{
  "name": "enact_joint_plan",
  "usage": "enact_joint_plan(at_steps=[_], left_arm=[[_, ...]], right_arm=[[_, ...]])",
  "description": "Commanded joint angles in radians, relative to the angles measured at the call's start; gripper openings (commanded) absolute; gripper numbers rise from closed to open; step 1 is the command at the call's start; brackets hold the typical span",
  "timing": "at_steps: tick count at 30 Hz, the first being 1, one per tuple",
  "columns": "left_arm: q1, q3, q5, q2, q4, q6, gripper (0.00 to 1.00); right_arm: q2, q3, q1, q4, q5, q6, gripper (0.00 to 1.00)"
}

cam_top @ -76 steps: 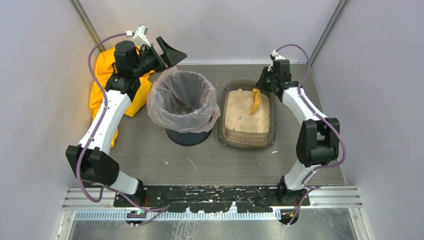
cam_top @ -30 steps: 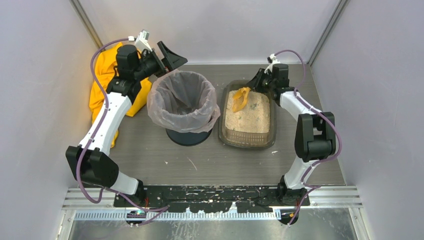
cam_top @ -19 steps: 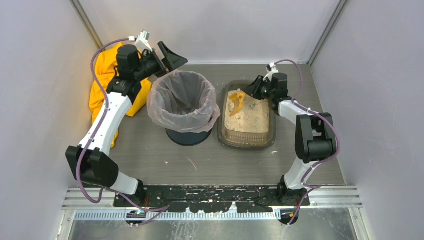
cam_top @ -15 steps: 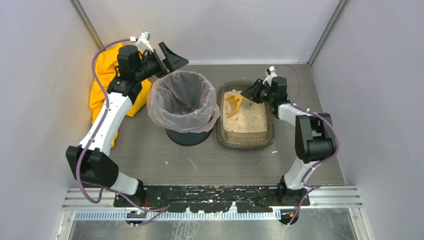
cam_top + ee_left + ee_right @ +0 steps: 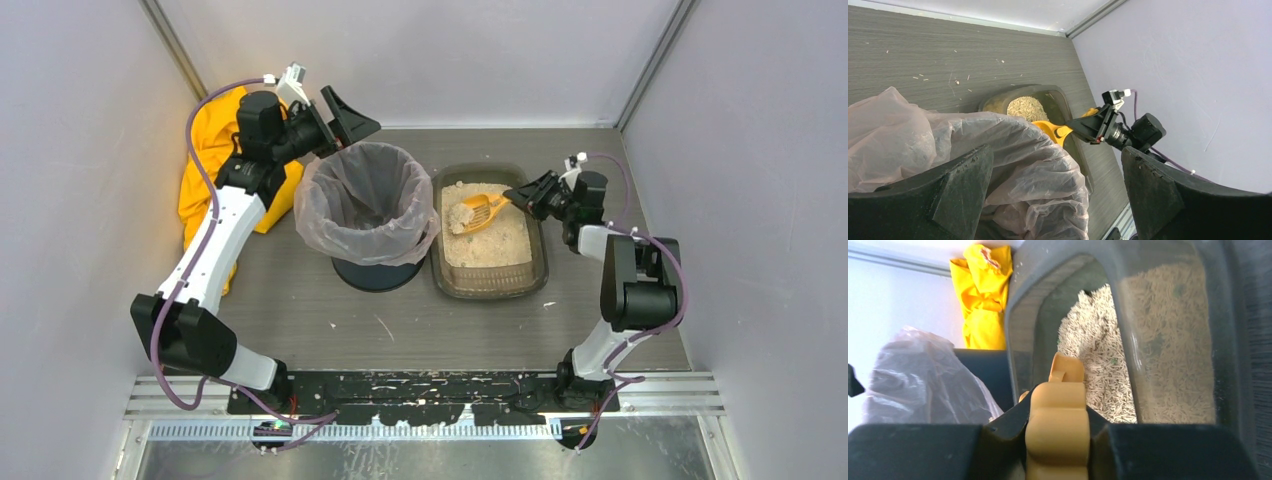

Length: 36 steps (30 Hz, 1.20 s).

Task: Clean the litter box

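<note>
Translucent brown-grey plastic litter box (image 5: 489, 289), beige granules: on grey worktop (image 5: 400, 322), just right of round bag-lined bin (image 5: 338, 226). Right tool (image 5: 520, 197) clamped on orange slotted scoop (image 5: 478, 212), its load held above the box, likely bound for the bin. Left tool (image 5: 335, 118), fingers apart, hovers at bin's far rim.

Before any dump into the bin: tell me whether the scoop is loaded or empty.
Loaded: a heap of beige litter sits on the orange slotted scoop, held by the right gripper over the litter box.
</note>
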Motion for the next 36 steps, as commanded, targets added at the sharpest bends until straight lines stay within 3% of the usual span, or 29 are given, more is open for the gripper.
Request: enact_joint_plan(at_steps=[1, 11, 18, 27, 36], left_arm=[[-0.003, 0.018, 0.006, -0.044, 0.040, 0.013, 0.98], [-0.005, 0.016, 0.012, -0.036, 0.049, 0.009, 0.98], [-0.007, 0.032, 0.018, -0.016, 0.056, 0.006, 0.98], [-0.006, 0.067, 0.033, 0.030, 0.109, -0.019, 0.98], [-0.006, 0.071, 0.040, 0.049, 0.131, -0.039, 0.98]], right_arm=[[-0.111, 0.000, -0.029, 0.050, -0.047, 0.027, 0.01], [-0.179, -0.016, -0.130, 0.066, -0.129, 0.074, 0.01], [-0.157, -0.120, -0.242, 0.449, -0.244, 0.345, 0.01], [-0.021, -0.140, -0.245, 0.903, -0.244, 0.702, 0.01], [0.004, -0.116, -0.215, 0.909, -0.240, 0.710, 0.01]])
